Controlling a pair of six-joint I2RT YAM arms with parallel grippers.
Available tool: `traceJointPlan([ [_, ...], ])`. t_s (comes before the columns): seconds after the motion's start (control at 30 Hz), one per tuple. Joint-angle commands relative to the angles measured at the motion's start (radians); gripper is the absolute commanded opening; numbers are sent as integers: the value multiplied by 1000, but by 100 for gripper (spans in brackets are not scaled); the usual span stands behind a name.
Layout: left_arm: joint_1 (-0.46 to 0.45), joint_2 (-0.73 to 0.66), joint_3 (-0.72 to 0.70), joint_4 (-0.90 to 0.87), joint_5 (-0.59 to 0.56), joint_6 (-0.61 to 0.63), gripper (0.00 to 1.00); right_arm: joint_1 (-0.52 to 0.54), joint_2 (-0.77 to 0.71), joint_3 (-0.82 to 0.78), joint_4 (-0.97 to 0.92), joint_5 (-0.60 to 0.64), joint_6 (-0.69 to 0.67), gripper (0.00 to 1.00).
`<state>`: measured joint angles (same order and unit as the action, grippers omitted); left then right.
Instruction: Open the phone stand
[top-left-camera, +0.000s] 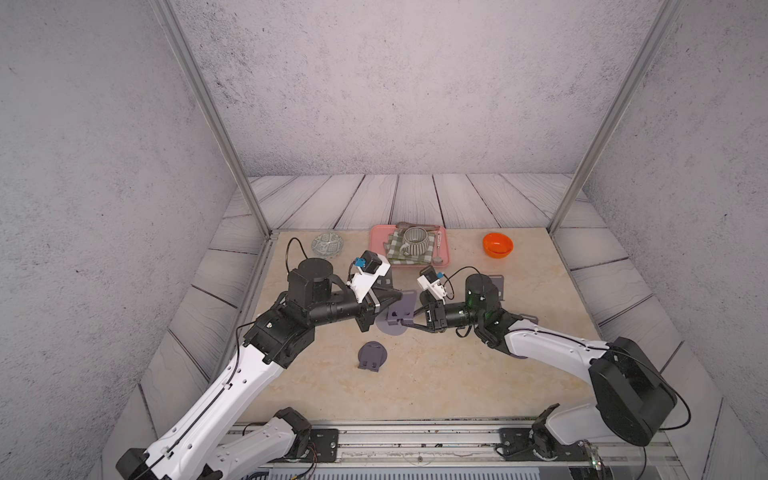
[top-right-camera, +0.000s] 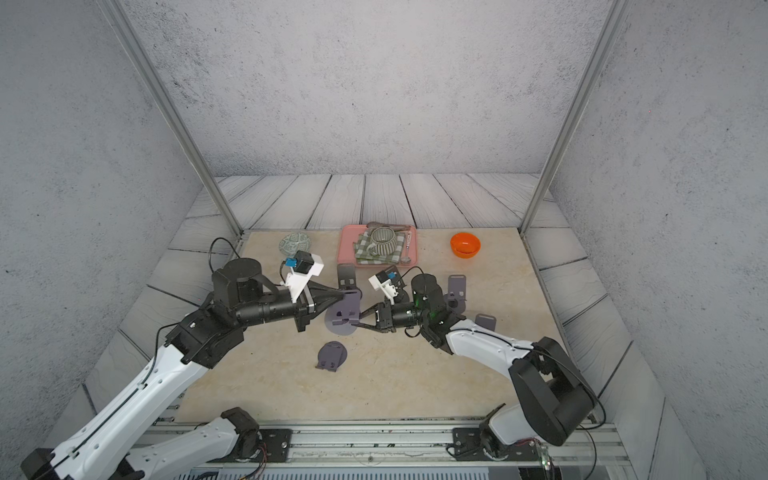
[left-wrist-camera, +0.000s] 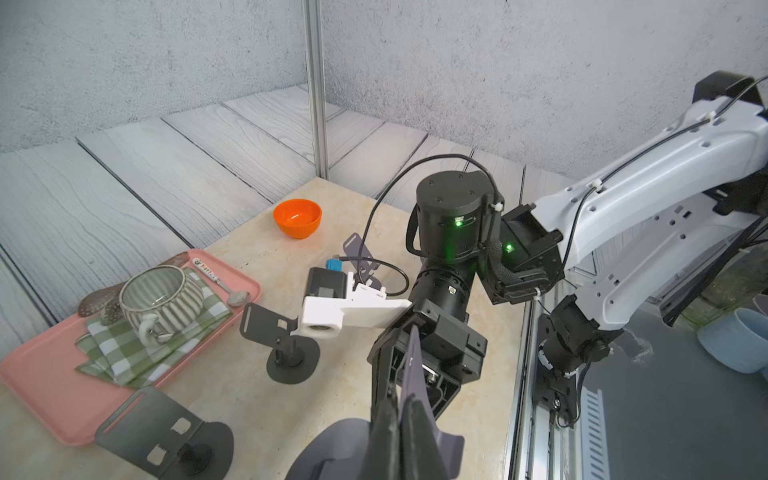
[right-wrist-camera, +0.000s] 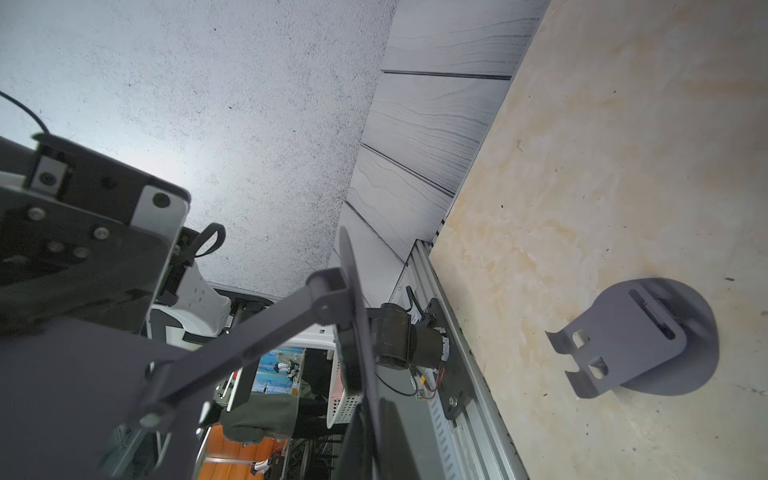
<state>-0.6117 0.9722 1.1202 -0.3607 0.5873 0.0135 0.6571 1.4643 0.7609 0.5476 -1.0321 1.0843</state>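
A purple-grey phone stand (top-left-camera: 398, 312) (top-right-camera: 344, 315) is held between both arms at the table's middle. My left gripper (top-left-camera: 400, 294) (left-wrist-camera: 400, 419) is shut on the top edge of its back plate (left-wrist-camera: 415, 374). The right gripper (top-left-camera: 405, 323) (right-wrist-camera: 370, 415) is shut on the rim of its round base disc (right-wrist-camera: 353, 316), which shows edge-on in the right wrist view. The hinge arm (right-wrist-camera: 249, 345) runs between plate and disc, partly unfolded. The disc is clear of the table.
A second purple stand (top-left-camera: 372, 355) (right-wrist-camera: 636, 340) lies folded nearer the front. Dark stands (top-right-camera: 347, 276) (top-right-camera: 456, 291) stand opened behind the grippers. At the back are a pink tray (top-left-camera: 376, 249) with a striped mug (top-left-camera: 415, 241), an orange bowl (top-left-camera: 497, 244) and a patterned dish (top-left-camera: 328, 244).
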Motion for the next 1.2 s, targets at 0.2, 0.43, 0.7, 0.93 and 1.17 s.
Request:
traceJointPlan([
  [0.2,-14,-18,26,208,2,70,0,12,20,101,-611,68,-191,0],
  [0.43,-14,-86,-98,125,-81,76,0,-5,6,125,-636,90,-181,0],
  [0.7,-16,-4,-295,461,94,-256,0,-8,-115,255,-932,270,-364,9],
  [0.93,-20,59,-351,575,141,-347,0,-87,-230,293,-1091,403,-464,33],
  [1.17,-54,160,-358,634,112,-351,0,-207,-351,333,-1242,500,-561,36],
])
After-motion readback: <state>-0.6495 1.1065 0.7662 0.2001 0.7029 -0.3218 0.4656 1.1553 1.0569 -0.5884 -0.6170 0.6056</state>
